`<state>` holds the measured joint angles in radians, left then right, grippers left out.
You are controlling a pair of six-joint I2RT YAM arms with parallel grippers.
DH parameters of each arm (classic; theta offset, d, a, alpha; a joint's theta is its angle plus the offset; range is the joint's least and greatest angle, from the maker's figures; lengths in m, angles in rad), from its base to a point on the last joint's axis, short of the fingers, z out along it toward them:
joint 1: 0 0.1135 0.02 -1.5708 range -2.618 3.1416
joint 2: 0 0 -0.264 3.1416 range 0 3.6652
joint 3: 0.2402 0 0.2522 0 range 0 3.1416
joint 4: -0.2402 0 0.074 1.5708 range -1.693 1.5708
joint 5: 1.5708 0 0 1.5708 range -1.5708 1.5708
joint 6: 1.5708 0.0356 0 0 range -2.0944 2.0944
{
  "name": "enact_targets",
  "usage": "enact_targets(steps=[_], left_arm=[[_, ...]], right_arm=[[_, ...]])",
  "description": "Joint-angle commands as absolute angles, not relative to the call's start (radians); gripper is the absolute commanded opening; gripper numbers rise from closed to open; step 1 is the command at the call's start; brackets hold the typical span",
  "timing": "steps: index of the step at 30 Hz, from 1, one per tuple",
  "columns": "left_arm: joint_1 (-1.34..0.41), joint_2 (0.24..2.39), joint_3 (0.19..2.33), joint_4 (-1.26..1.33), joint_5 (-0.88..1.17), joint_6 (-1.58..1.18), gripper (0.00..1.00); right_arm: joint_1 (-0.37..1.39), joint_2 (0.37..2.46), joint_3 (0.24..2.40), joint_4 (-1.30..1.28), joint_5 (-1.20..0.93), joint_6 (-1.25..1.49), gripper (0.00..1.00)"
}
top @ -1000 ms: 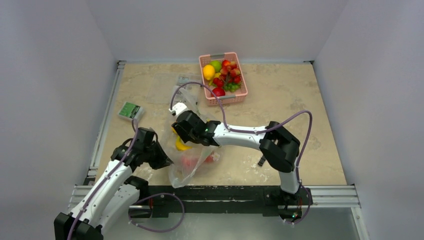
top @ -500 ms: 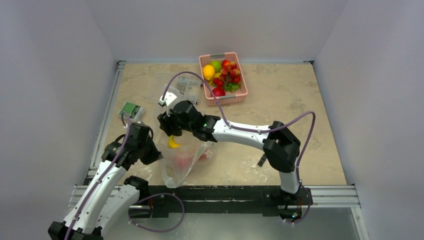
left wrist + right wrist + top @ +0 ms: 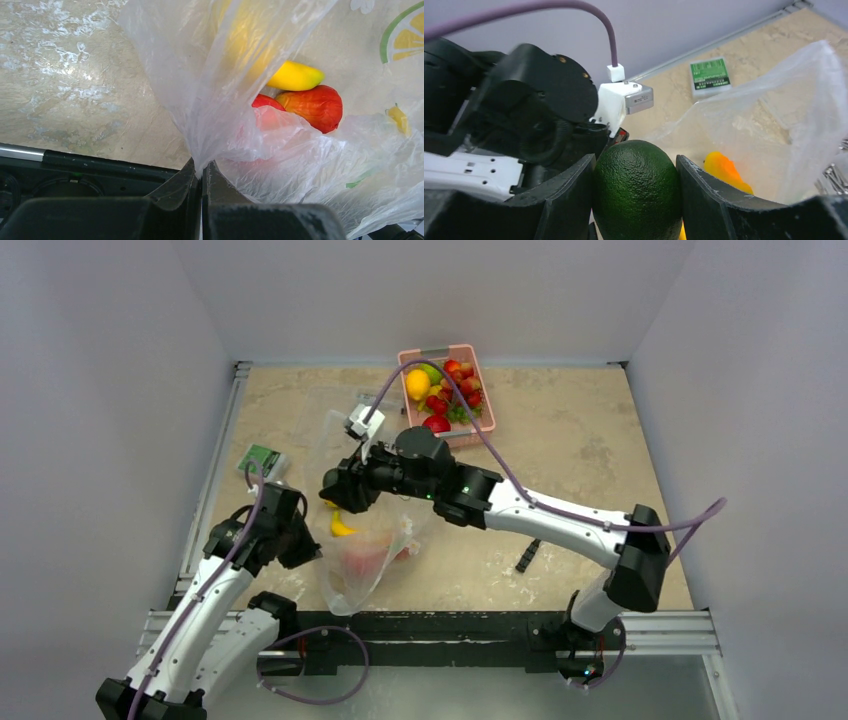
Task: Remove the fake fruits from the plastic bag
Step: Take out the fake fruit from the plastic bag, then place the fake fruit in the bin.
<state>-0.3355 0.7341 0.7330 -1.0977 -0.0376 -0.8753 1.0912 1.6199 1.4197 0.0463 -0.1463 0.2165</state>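
While left gripper clamps bag edge, I see right gripper grasping green fruit above bag mouth; basket lies beyond it, slightly right; red fruits sit inside bag.

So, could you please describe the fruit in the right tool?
Find the big clear plastic bag at the table's front-left. The right tool beside it grips one fake fruit. Unlike the bag's red and yellow other fruits, it is dark green and pebbly.
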Motion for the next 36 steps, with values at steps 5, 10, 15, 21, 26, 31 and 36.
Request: enact_targets(steps=[5,10,15,21,26,31,36], left_arm=[[-0.338,0.758,0.794,-1.105,-0.044,-0.798,0.0],[-0.338,0.743,0.769,-1.077,-0.024,-0.803,0.0],[-0.339,0.741,0.77,-1.075,-0.017,-0.794,0.0],[-0.338,0.757,0.761,-1.058,-0.01,-0.788,0.0],[-0.34,0.753,0.754,-1.046,-0.005,-0.782,0.0],[-0.34,0.743,0.751,-1.038,-0.005,-0.777,0.0],[-0.342,0.737,0.747,-1.035,0.023,-0.778,0.0]], right_arm=[[1.021,1.395,1.336,0.002,0.093,0.169,0.0],[0.852,1.303,1.244,0.062,0.194,0.226,0.0],[0.704,1.339,1.217,0.104,0.293,0.275,0.0],[0.546,1.489,1.199,0.287,0.313,0.305,0.0],[0.453,1.712,1.313,0.364,0.191,0.238,0.0],[0.404,1.879,1.39,0.391,0.126,0.204,0.0],[0.39,1.957,1.426,0.388,0.118,0.158,0.1]])
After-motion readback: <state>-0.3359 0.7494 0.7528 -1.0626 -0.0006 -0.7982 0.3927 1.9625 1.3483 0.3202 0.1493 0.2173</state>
